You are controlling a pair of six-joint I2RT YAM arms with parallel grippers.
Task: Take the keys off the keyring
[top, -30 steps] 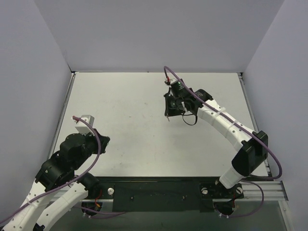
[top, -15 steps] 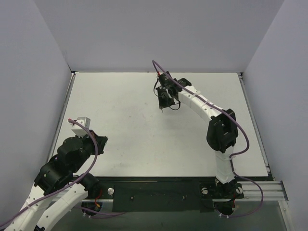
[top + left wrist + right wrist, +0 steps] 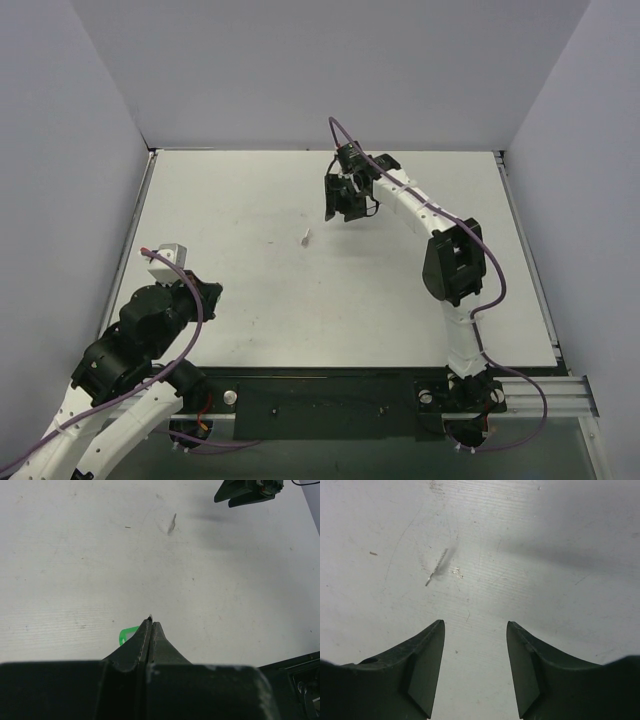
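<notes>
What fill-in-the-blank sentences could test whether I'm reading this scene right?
1. The small grey key lies loose on the white ___.
2. The right gripper has its jaws ___, holding nothing.
3. The left gripper is shut on a ___ tag that peeks out beside its fingers.
Missing words: table; open; green.
</notes>
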